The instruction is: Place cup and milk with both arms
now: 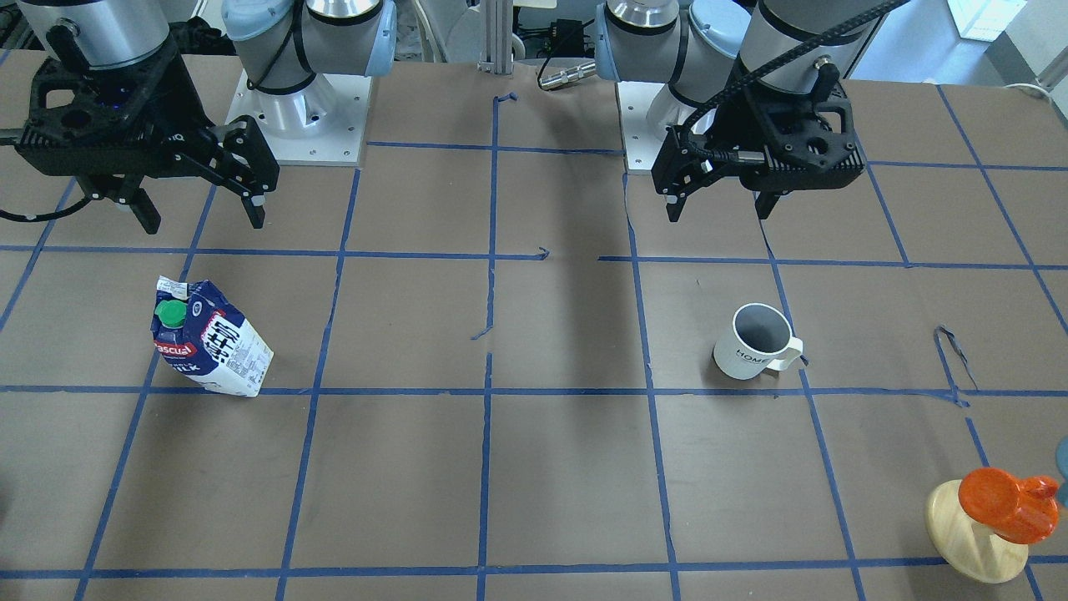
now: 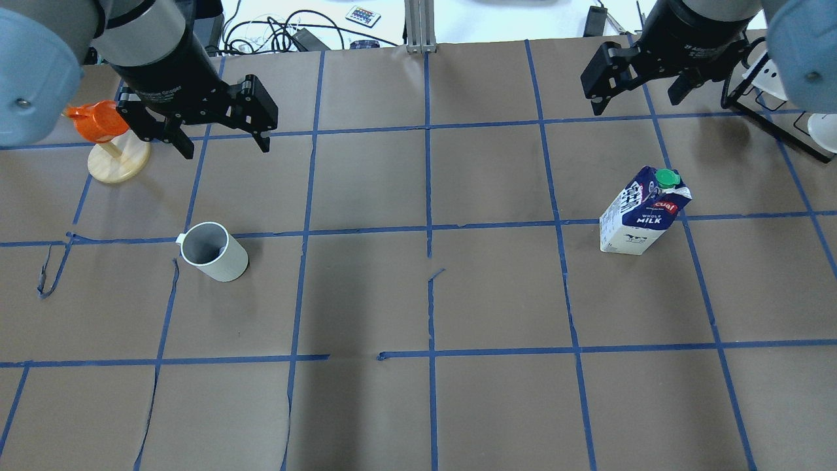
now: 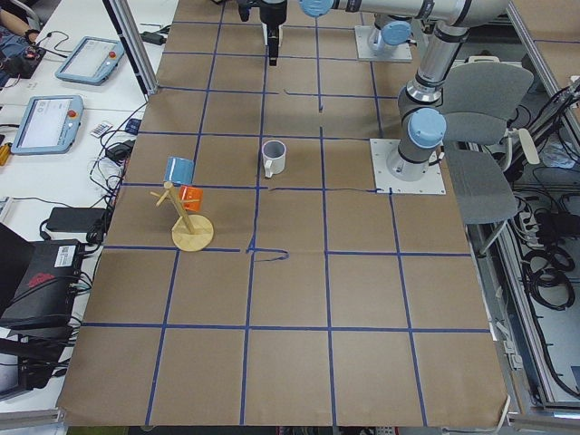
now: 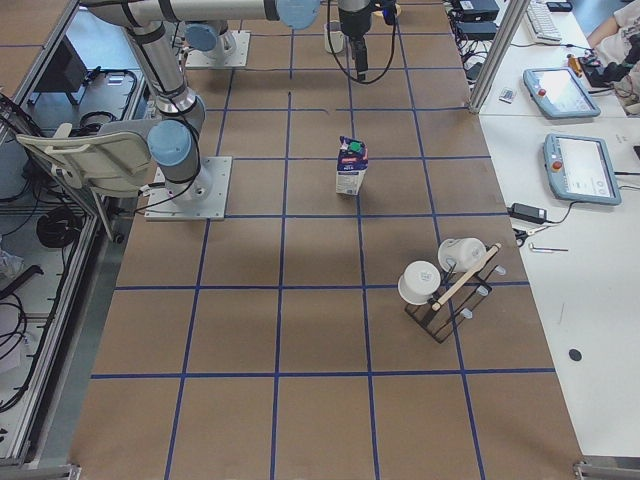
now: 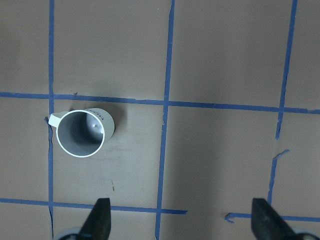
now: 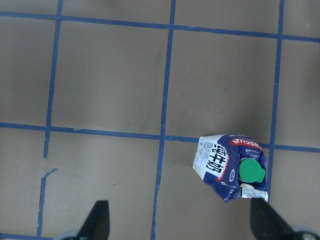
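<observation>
The cup (image 1: 755, 342) stands upright on the brown table, also in the overhead view (image 2: 212, 252) and the left wrist view (image 5: 82, 132). My left gripper (image 1: 717, 209) hangs open and empty above the table, behind the cup and apart from it (image 2: 225, 147) (image 5: 182, 225). The milk (image 1: 209, 342) stands upright, green cap on top, also in the overhead view (image 2: 644, 212) and the right wrist view (image 6: 230, 165). My right gripper (image 1: 204, 221) hangs open and empty, behind the milk and apart from it (image 2: 634, 98) (image 6: 182, 225).
A wooden mug tree (image 2: 118, 163) with an orange mug (image 1: 1001, 501) stands at the table's far edge on my left side, away from the left gripper. A black rack with white cups (image 4: 445, 285) stands at the far right. Blue tape lines grid the table.
</observation>
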Available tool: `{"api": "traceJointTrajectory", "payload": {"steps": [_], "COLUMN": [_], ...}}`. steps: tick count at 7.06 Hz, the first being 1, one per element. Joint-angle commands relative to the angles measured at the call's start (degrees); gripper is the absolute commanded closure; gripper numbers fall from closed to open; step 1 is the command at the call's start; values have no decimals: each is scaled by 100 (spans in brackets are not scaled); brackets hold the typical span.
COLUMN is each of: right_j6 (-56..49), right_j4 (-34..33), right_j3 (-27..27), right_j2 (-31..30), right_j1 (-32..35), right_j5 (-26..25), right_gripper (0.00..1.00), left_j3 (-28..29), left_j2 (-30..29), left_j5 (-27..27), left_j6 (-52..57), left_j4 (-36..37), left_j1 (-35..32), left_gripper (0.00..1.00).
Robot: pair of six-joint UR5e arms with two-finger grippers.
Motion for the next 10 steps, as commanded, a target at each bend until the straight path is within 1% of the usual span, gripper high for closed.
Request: {"api": "traceJointTrajectory", "payload": {"steps": [1,3,5,6,7,8,9,10], "right_j6": [-35,-9,-9,-9,-104,-132,-158,-445], "right_j4": [-29,-20,-3,15,50,59,16,-37], "right_j3": [9,9,-114,-123,-79,51,192,446], "right_j2": [4,4,47,144,293,538,592,697], "right_j1": [-6,-6,-15,-102,-451,-933,-1156,-1227], "right_j5": [7,7,7,7,-20,24,-11,-54], "right_gripper": [0,0,0,0,0,0,0,0], "left_j3": [0,0,0,0,-61,-209,-507,-875], "left_j2": [0,0,0,-17,-44,-79,-210,-280], "left_j5": [0,0,0,35,44,9,0,17], "left_j6": [2,3,3,98,160,787,1464,1818], "left_j4": [0,-9,0,0,9,9,87,393], "left_j1": [0,0,17,52,218,455,692,868], "left_gripper": [0,0,0,0,0,0,0,0]}}
